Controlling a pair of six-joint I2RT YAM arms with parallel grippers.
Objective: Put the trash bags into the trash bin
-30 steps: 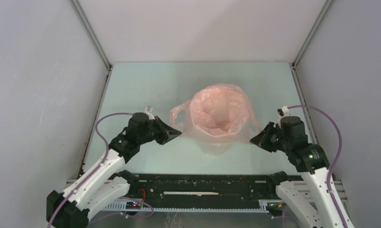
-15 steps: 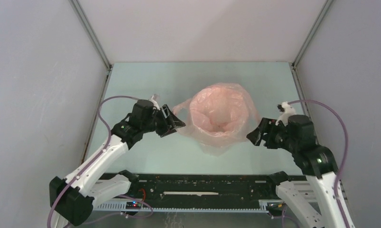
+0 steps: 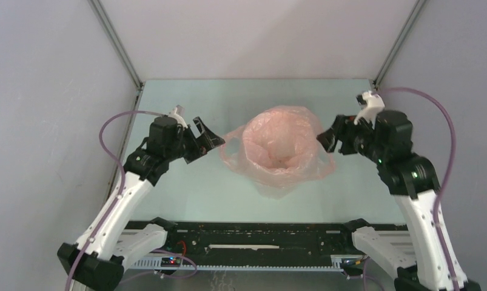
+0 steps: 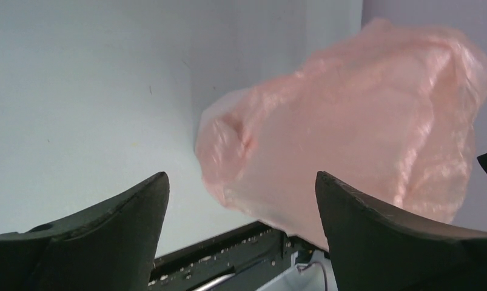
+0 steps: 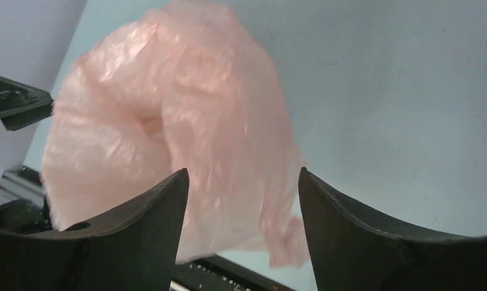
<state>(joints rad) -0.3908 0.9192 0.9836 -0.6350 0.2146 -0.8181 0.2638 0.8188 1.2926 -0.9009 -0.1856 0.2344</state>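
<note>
inside a grey-walled enclosure (image 3: 47,121), over a pale green bench (image 3: 186,103). at left: left pincer (image 3: 209,143), spread wide, clamped on nothing, pointing rightward; confirmed in the left wrist view by both fingers (image 4: 119,218) set apart with only air between. just to its right: loop handle (image 3: 233,140) of the trash bag (image 3: 281,148), jutting leftward toward the pincer tips, near but not seen touching. at centre: bag standing on the bench, mouth open upward and rounded, film ballooned outward all round. trash bin not made out; judged hidden beneath the film, with the bag apparently draped into and over it. at right: right pincer (image 3: 327,139), likewise parted and holding nothing, pointing leftward at the bag's right rim; contact with the film not determinable. both pincers about equally near, one per flank, bag directly between them along the left-right line. coming move, as judged: close in from both flanks, pinch handle and rim, press film downward. expect slippery, crinkly film.
</note>
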